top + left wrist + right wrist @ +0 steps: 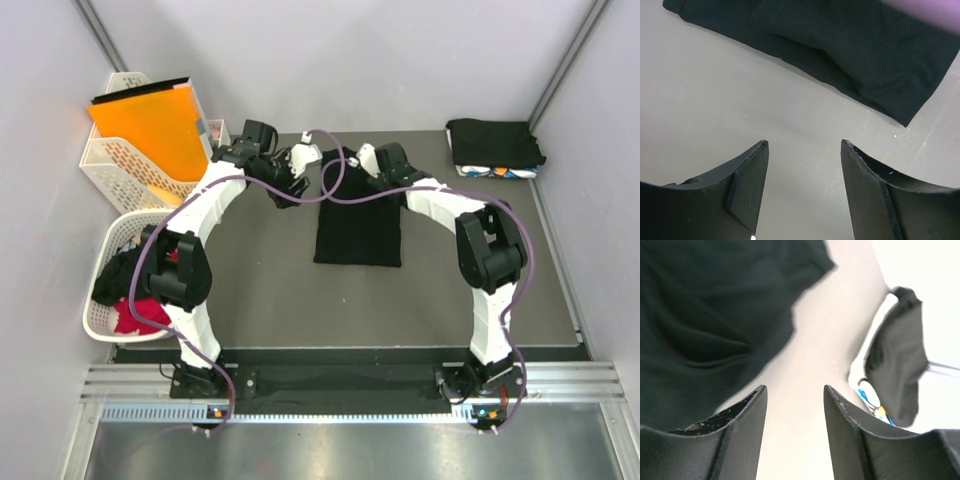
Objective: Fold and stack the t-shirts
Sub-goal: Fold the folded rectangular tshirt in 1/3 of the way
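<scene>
A black t-shirt lies folded into a long rectangle in the middle of the table. My left gripper hovers by its far left corner, my right gripper by its far right corner. In the left wrist view the left gripper is open over bare table, and the black t-shirt lies just beyond its tips. The right gripper is open too, nothing between its fingers, with the black t-shirt to its left. A stack of folded t-shirts sits at the back right, also seen as the stack from the right wrist.
A white lattice basket at the left edge holds loose black and red clothes. Behind it, another white basket carries an orange flat folder. Purple cables loop over the shirt's far end.
</scene>
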Controlling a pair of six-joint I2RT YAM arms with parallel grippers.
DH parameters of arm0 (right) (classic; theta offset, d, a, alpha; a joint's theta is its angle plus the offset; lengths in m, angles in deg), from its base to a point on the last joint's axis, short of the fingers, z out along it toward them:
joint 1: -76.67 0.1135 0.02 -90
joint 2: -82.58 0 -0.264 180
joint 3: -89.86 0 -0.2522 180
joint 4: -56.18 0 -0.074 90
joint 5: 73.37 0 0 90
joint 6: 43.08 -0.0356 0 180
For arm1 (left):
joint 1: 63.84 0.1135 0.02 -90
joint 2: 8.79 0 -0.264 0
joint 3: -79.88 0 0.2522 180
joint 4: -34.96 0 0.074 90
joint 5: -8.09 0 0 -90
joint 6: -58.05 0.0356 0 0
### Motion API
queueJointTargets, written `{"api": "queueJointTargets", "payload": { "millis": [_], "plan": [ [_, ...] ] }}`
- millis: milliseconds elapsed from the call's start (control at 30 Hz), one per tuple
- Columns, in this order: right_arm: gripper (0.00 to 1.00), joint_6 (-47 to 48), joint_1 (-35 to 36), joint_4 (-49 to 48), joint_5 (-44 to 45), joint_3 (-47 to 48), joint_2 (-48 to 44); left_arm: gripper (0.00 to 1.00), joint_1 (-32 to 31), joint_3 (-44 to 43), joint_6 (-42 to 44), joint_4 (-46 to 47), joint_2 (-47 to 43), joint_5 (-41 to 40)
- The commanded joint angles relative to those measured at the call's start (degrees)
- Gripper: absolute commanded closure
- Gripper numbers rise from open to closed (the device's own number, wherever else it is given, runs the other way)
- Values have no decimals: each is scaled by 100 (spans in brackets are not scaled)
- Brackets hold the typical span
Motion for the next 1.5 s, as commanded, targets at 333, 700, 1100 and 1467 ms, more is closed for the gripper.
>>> {"api": "queueJointTargets", "payload": {
  "millis": [333,700,1100,1467],
  "plan": [
    [100,-698,-146,1905,-3055,875,-464,36,-21,-47,88,69,-114,395],
    [100,-1023,-146,1985,-3522,998,-9,100,-144,-275,-281,594,334,1107],
    [100,-1287,-848,2248,-4356,1473,256,100,-232,-582,-1819,2143,1160,2243],
    [100,-1375,-1491,2766,-6017,1631,501,100,-232,-530,-2381,2662,1406,1828]
  ]
}}
